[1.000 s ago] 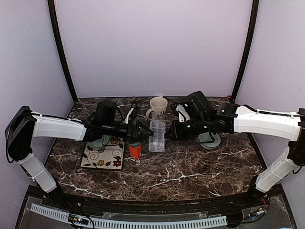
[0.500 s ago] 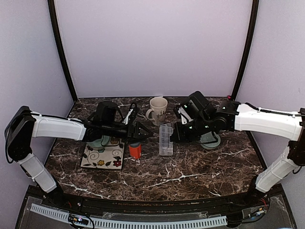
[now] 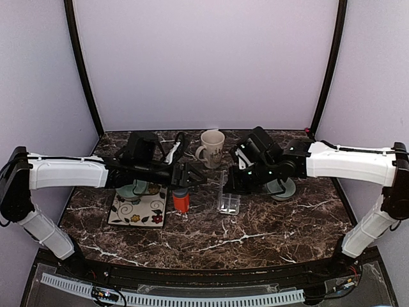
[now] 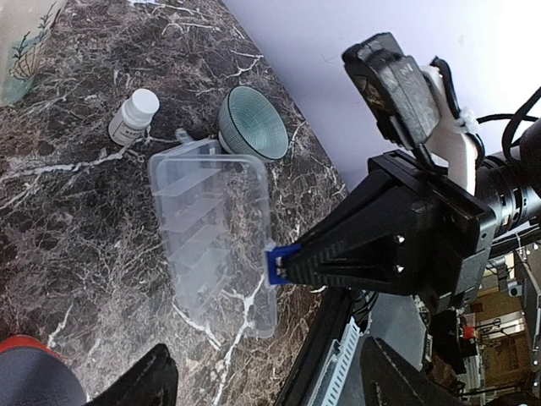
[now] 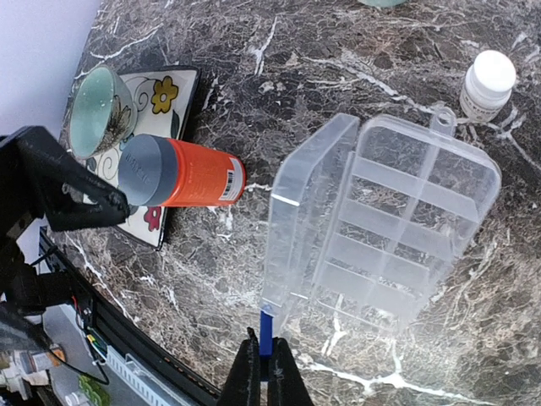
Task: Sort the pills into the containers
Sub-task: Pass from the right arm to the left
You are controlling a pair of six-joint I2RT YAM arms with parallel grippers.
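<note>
Pinching thin lid (image 5: 308, 211) edge, right gripper (image 5: 262, 362) clamped; clear organiser box (image 5: 414, 228) looks light, stiff, slippery, likely brittle at hinge: hold rim gently; left gripper (image 3: 193, 174) spread, empty.

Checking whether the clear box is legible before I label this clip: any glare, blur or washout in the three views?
Top external: even light, sharp, but the clear organiser box nearly vanishes against the marble. Left wrist: own near fingers dark and soft, wall washed out. Right wrist: crisp, compartments readable.
</note>
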